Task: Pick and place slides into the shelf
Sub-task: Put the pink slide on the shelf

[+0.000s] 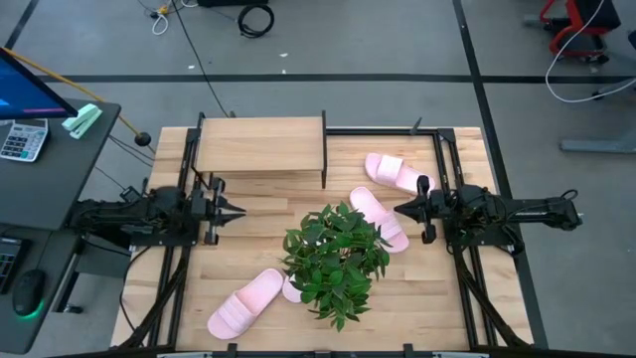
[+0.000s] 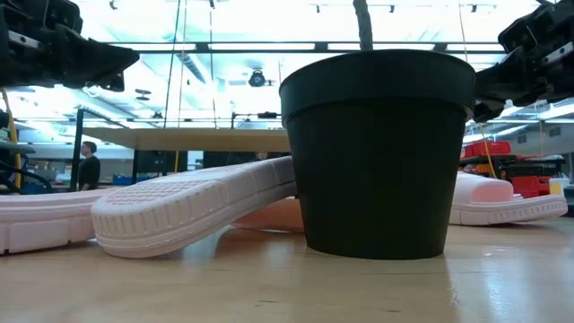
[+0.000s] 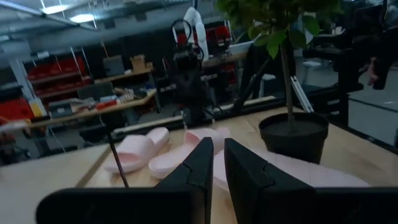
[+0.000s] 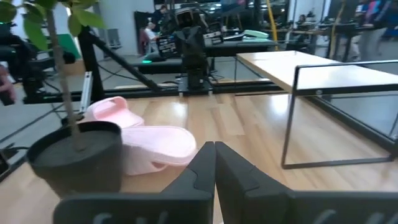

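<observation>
The shelf (image 1: pixel 260 145) stands at the far left part of the wooden surface (image 1: pixel 437 298), its light board bare on top. No slide rests on it.

All the slides lie on the surface. One slide (image 1: pixel 396 173) sits at the far right, just right of the shelf's end. A second slide (image 1: pixel 379 216) lies nearer, beside the leaves of a potted plant (image 1: pixel 336 259) that stands in the middle. A third slide (image 1: pixel 246 302) lies at the near left, angled, with its far end close to the plant. A fourth pink shape (image 1: pixel 291 288) shows just under the leaves beside it, mostly hidden. In the low view the black pot (image 2: pixel 378 152) fills the centre, with a slide sole (image 2: pixel 179 208) leaning toward it from the left.

The left gripper (image 1: pixel 231 210) hovers over the left side, just nearer than the shelf, holding nothing. In its wrist view its fingers (image 3: pixel 247 180) stand nearly together, with a narrow gap between them. The right gripper (image 1: pixel 402 209) hovers over the right side, just beside the second slide, also empty. Its fingers (image 4: pixel 236 171) are pressed together. Both grippers point inward toward the plant.
</observation>
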Controlling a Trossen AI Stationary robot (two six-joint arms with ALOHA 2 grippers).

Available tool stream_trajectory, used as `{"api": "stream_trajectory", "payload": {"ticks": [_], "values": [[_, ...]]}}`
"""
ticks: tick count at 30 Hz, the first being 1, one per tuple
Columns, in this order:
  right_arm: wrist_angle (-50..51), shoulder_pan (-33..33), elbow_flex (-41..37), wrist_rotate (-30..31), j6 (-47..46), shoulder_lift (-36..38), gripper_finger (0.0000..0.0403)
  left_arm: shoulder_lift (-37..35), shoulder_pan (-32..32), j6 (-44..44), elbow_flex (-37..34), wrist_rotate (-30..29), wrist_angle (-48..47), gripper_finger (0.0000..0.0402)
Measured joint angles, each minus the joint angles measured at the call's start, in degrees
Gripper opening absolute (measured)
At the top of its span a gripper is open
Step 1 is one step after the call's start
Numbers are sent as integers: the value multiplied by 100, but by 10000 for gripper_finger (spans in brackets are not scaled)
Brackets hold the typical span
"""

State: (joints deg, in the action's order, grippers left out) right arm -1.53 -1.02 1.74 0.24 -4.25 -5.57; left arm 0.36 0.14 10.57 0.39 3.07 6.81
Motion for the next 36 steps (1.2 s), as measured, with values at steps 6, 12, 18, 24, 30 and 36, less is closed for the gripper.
{"api": "stream_trajectory", "payload": {"ticks": [6,12,18,24,30,36], "values": [[-725,0,0,275,-1,-1,14,0,0,253,-1,-117,558,44],[-1679,0,-2,399,-82,0,14,-1,0,-790,0,-883,1680,32],[-2329,1,85,658,-680,-1,14,0,4,-3648,1,-2060,1810,25],[-2351,0,647,1315,-849,-83,14,2,0,-3930,2,-2132,1934,27],[-2340,0,1276,1713,-895,-398,14,2,0,-3670,244,-2149,1958,20],[-2001,0,1801,2468,-2047,-946,14,119,2,-3494,539,-2309,1959,28]]}}
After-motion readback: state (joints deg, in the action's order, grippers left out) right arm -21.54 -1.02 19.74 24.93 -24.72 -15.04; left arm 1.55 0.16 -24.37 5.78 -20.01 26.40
